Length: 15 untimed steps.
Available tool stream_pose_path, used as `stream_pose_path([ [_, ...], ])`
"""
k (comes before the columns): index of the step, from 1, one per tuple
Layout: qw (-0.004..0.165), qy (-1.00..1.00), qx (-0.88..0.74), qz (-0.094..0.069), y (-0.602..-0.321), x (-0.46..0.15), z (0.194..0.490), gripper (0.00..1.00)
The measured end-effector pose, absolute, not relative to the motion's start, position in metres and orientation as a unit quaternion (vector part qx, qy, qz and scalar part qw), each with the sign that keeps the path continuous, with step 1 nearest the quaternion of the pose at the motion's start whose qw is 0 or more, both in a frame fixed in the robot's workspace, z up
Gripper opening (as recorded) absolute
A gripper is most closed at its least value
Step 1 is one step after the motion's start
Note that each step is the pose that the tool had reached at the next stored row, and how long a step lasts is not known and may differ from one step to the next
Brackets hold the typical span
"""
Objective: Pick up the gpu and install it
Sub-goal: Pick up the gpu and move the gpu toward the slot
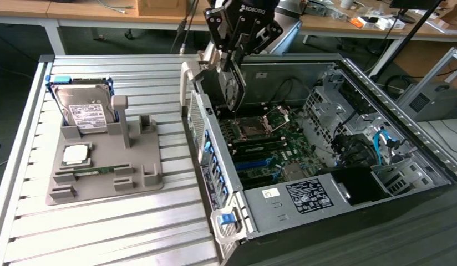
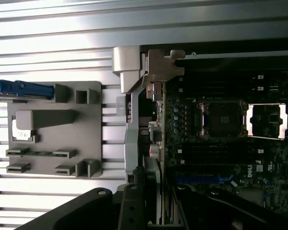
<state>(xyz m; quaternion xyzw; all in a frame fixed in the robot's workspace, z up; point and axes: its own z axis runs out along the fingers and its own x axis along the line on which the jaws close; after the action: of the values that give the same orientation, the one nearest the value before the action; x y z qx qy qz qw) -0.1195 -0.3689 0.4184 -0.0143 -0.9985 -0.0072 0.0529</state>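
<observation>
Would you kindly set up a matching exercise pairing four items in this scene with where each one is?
Things: 1 gpu; 2 hard drive; 3 memory stick; 4 blue cable.
Places: A held on its long edge in the grey fixture; B held by the gripper above the motherboard; C inside the computer case, towards the exterior view's right; D standing upright in the grey fixture.
Pairs: 1-B, 2-D, 3-A, 4-C.

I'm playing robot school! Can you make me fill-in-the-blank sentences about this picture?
1. The hand holds a dark card at the open ___.
2. The hard drive stands in a holder coloured ___.
3. The hard drive's label is ___.
Missing words: computer, gray, white.
</observation>
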Motion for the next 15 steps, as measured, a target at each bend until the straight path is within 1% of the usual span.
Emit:
stream_pose_path([
  [6,0.053,-0.998,-0.014,-0.007,-0.3689,-0.1184,0.4183,0.27],
  [7,0.05,-0.999,-0.014,-0.007,-0.3689,-0.1184,0.4184,0.27],
  [13,0.013,-1.0,-0.014,-0.008,-0.3689,-0.1185,0.4176,0.27],
  [15,0.01,-1.0,-0.014,-0.008,-0.3689,-0.1184,0.4174,0.27],
])
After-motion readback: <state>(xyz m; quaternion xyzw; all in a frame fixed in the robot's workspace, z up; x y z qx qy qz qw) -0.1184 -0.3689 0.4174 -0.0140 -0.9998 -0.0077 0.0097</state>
